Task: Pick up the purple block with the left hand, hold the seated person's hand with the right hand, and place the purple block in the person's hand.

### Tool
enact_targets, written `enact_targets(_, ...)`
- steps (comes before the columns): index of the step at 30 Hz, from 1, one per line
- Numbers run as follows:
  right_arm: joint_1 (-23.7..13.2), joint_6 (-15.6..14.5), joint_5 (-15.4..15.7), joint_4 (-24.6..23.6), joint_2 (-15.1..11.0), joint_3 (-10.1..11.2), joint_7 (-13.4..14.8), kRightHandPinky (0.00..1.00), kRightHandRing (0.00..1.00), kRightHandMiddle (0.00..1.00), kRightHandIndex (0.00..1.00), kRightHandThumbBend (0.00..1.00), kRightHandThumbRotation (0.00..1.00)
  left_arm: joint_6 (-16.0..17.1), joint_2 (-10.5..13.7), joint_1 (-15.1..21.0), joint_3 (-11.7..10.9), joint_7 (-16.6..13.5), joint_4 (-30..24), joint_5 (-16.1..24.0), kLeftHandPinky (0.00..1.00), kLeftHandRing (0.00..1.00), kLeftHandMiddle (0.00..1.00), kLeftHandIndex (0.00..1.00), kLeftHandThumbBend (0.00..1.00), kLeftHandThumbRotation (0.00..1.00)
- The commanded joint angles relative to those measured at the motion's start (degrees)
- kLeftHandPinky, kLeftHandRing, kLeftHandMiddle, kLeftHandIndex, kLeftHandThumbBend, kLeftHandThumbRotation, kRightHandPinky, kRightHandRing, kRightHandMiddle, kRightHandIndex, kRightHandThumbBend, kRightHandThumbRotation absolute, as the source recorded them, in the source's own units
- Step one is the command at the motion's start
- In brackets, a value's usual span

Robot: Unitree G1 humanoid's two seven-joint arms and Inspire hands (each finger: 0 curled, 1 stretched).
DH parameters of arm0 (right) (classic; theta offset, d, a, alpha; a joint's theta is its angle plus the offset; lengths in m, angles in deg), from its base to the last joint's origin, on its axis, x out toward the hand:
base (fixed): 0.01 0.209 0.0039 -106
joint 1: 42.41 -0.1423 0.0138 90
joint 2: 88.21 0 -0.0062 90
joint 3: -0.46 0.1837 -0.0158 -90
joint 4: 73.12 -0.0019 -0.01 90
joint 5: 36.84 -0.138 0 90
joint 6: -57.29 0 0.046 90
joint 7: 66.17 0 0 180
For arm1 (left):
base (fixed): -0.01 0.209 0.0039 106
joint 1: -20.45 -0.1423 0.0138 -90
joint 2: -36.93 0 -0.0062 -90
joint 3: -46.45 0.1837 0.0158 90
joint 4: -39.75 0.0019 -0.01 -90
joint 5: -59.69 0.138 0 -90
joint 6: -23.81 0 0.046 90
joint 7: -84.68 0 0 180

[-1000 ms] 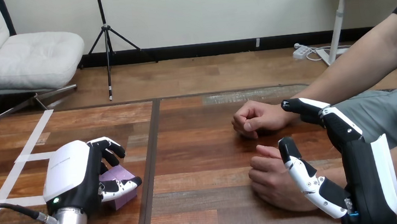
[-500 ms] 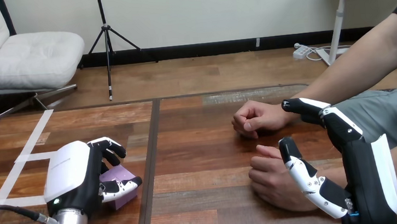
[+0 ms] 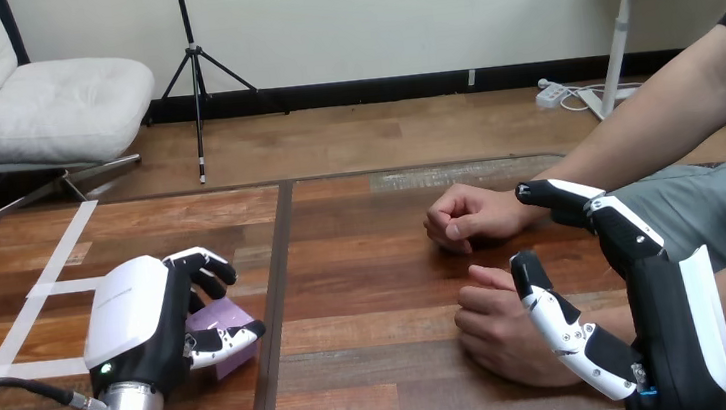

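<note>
Gripping the purple block [image 3: 221,320] at the wooden table's [image 3: 374,254] left, near white tape lines [image 3: 55,257], the left hand [image 3: 134,322] curls round it, hiding its long axis; the right hand [image 3: 668,331] stands splayed beside the person's hand [image 3: 497,338].

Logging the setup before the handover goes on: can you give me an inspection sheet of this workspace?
Surface: wooden table, with white tape lines at its left.
Job's things: purple block at the table's left; the person's nearer hand rests on the table.
Clutter: nothing seen.
Hands: left hand has its fingers curled round the purple block; right hand is open, fingers bent, beside the person's nearer hand, not curled round it.
Cables: a black cable runs from the left hand's wrist over the table's left.
Surroundings: a person sits at the table's right; the person's farther hand lies as a loose fist on the table.
</note>
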Motion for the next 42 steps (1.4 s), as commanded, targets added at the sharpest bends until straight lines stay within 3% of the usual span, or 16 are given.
enact_targets(1, -1.8, 0.3, 0.1, -3.0, -0.1, 0.5, 0.1, 0.77, 0.78, 0.75, 0.71, 0.4, 0.31, 3.8, -0.4, 1.2, -1.7, -1.7, -0.7, -2.7, 0.42, 0.48, 0.55, 0.56, 0.57, 0.0)
enact_targets(11, -1.9, 0.1, 0.3, -3.2, 0.0, 0.6, 0.3, 0.76, 0.78, 0.75, 0.71, 0.4, 0.32, 10.7, -1.7, -0.1, -3.5, -1.4, -1.7, -8.3, 0.38, 0.45, 0.53, 0.55, 0.6, 0.0)
enact_targets(22, -2.2, 0.6, -0.1, -2.7, -0.3, 0.8, 0.2, 0.76, 0.78, 0.75, 0.71, 0.41, 0.32, 17.4, -4.4, -1.7, -5.8, 2.3, -3.4, -16.1, 0.38, 0.44, 0.51, 0.54, 0.66, 0.02)
enact_targets(35, -2.3, 0.8, 0.8, -2.4, -0.7, 1.5, 0.5, 0.76, 0.78, 0.75, 0.72, 0.41, 0.32, 20.8, -6.6, -3.6, -7.6, 3.5, -6.9, -18.3, 0.37, 0.43, 0.51, 0.54, 0.7, 0.08)
enact_targets(42, -1.9, -2.0, 4.7, -4.6, -2.5, 2.9, -0.3, 0.76, 0.79, 0.78, 0.75, 0.42, 0.32, 22.6, -7.9, -4.6, -8.5, 4.4, -8.7, -19.1, 0.38, 0.44, 0.51, 0.54, 0.7, 0.08)
